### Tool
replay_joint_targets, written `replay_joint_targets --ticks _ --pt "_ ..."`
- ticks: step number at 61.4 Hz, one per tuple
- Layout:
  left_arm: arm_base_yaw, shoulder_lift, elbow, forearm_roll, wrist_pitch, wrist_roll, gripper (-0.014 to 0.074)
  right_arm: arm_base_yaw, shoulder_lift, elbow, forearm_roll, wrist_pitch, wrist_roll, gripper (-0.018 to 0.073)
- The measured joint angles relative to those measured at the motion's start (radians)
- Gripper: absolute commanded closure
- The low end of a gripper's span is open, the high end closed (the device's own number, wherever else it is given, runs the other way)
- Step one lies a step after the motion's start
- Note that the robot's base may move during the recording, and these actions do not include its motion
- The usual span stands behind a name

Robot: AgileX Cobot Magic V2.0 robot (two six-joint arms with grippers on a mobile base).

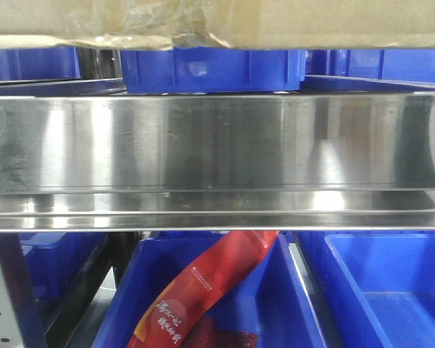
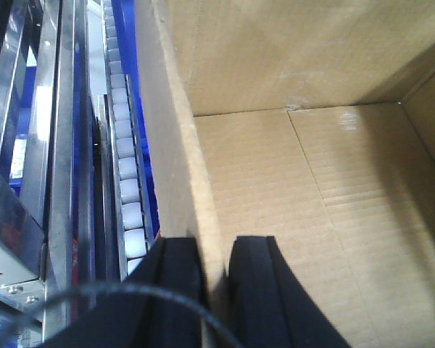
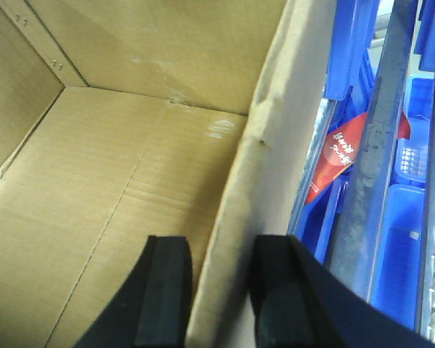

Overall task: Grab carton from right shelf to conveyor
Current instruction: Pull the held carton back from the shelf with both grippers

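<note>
Cardboard carton (image 2: 297, 188) held from both sides. The left hand (image 2: 214, 254), at 6 o'clock, pinches the left wall. The right hand (image 3: 221, 254), at 6 o'clock, pinches the right wall, probably so the wide box lifts level. In the front view the carton lies at 12 o'clock, above the steel shelf (image 1: 217, 145).

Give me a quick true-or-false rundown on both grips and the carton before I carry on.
1. The left gripper has one finger on each side of a wall of the carton. True.
2. The carton is packed with goods. False: both wrist views show only its bare cardboard floor.
3. A red packet lies in a blue bin below the steel rail of the right shelf. True.
4. The right gripper hangs clear of the carton. False: it straddles the carton's wall, one finger inside and one outside.
</note>
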Motion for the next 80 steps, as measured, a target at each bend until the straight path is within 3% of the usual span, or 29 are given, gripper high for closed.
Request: replay_joint_targets --ticks 80 --pt "0.000 0.004 -0.001 0.002 0.000 0.000 0.0613 0.000 0.000 0.000 0.000 -0.003 -0.002 0.0619"
